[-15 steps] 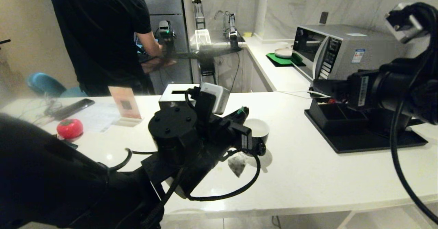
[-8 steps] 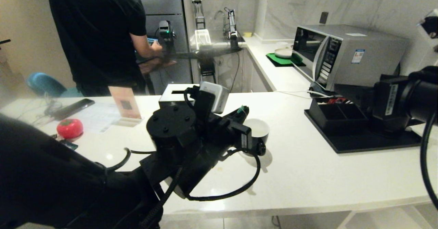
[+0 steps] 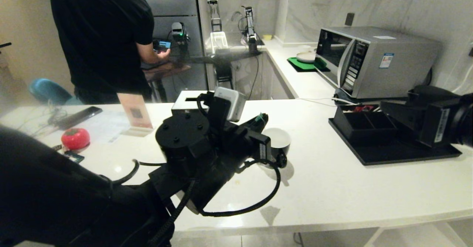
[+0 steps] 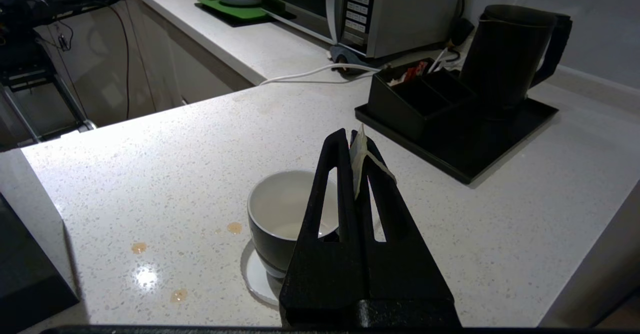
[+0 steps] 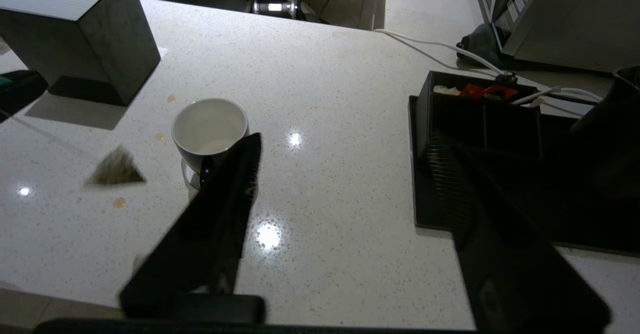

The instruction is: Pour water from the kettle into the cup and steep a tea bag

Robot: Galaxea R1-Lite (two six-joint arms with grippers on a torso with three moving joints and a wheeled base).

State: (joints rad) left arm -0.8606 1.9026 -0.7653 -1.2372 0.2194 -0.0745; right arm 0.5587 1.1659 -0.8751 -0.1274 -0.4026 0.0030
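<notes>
— Kettle (image 4: 505, 57) first: where does it stand?

— Upright on the black tray (image 4: 500, 139) at the right end of the white counter (image 3: 332, 188), behind a small divided organizer (image 4: 415, 97) that holds some packets. Its loop handle faces away from the cup. In the head view the right arm hides it.

— And the cup (image 3: 279, 140)?

— Mid-counter on a small white coaster (image 4: 255, 279), well apart from the tray. White inside; I cannot tell whether any liquid is in it. A few brownish drops mark the counter beside it.

— What is the left gripper (image 4: 356, 137) doing?

— Held still in the air to the left of the cup, fingers pressed together on a pale paper tag and string (image 4: 361, 157). In the right wrist view a blurred pyramid tea bag (image 5: 117, 169) hangs in the air beside the cup, not in it.

— The right gripper (image 5: 345, 144)?

— At the tray near the kettle, fingers partly open and closing with nothing between them.

— Anything else around?

— A tissue box (image 5: 75, 34) behind the cup, a microwave (image 3: 373, 60) on the back counter, a red tomato-shaped object (image 3: 75, 138) at the left, and a person in a black shirt (image 3: 103, 36) standing beyond the counter.
</notes>
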